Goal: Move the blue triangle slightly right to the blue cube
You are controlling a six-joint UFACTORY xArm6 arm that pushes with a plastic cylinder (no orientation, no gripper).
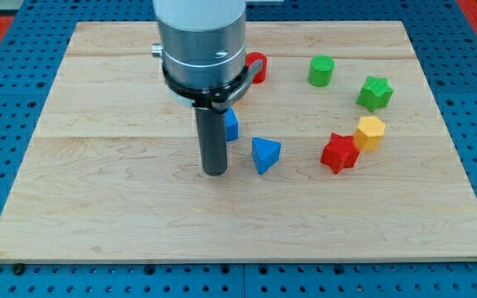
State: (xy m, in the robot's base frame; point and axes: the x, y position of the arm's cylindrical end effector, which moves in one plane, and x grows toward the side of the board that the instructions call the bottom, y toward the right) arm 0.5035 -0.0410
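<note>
The blue triangle lies on the wooden board near the middle. The blue cube sits just up and left of it, mostly hidden behind my rod. My tip rests on the board to the left of the blue triangle, a short gap apart, and below the blue cube.
A red block is partly hidden behind the arm at the view's top. A green block and a green star-like block lie at upper right. A yellow block touches a red star-like block.
</note>
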